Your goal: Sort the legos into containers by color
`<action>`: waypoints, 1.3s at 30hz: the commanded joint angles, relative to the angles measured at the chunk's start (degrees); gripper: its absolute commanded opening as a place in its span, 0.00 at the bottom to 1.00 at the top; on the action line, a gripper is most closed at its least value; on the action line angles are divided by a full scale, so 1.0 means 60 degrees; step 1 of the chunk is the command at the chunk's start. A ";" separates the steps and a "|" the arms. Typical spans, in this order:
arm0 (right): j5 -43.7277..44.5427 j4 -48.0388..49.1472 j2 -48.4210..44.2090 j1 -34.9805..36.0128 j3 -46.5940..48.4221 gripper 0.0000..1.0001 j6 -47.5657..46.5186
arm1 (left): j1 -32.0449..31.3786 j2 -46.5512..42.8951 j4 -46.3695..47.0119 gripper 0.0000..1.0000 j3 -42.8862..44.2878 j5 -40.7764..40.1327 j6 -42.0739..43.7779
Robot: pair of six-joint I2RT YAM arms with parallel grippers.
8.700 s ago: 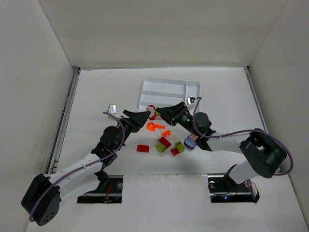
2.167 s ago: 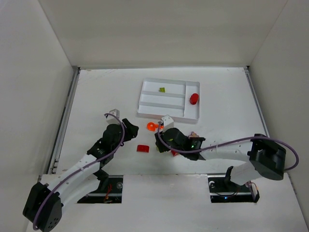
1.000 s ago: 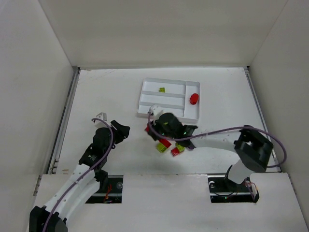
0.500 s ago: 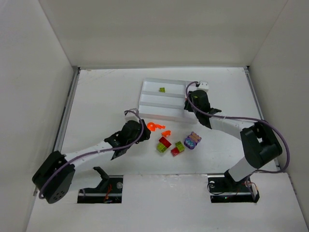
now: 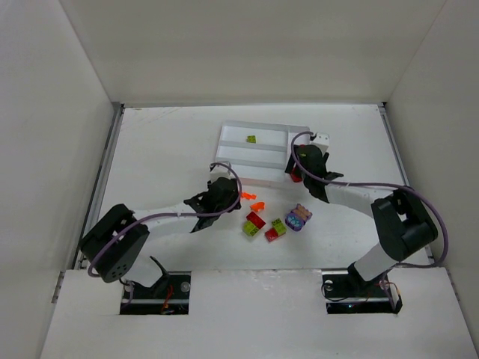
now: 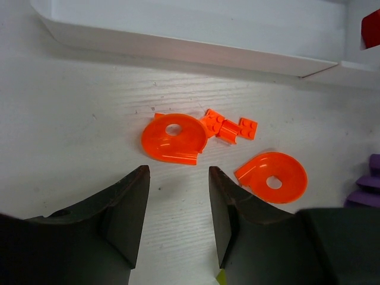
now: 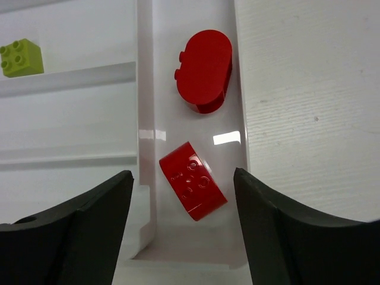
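Loose legos on the table just before the tray.

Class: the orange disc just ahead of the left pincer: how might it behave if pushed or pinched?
The disc looks thin and lies flat, so it would probably slide, not roll. Its glossy, low edge may slip from the left pincer.

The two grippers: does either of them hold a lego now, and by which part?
Neither holds anything. The left gripper is open near an orange round piece; the right gripper is open above two red pieces lying in the tray's end slot.
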 commanded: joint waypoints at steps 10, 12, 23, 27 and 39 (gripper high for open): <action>0.0337 0.1068 -0.1782 0.1216 -0.1285 0.77 -0.0216 | 0.0141 0.0550 0.0271 0.38 0.0502 -0.0772 0.0529; 0.0278 0.1083 -0.1855 0.1289 -0.1285 0.77 -0.0186 | 0.0258 0.0666 0.0403 0.36 0.0442 -0.0641 0.0485; 0.0030 0.1376 -0.2235 0.1655 -0.1490 0.76 -0.0274 | 0.1005 0.1603 0.1457 0.33 0.0544 0.0560 0.0514; -0.0059 0.1493 -0.2323 0.1685 -0.1549 0.76 -0.0274 | 0.1049 0.2013 0.1692 0.27 0.0676 0.0912 0.0514; -0.0073 0.1508 -0.2762 0.1773 -0.1665 0.76 -0.0259 | 0.0889 0.0729 0.0889 0.05 0.0150 0.0459 0.0295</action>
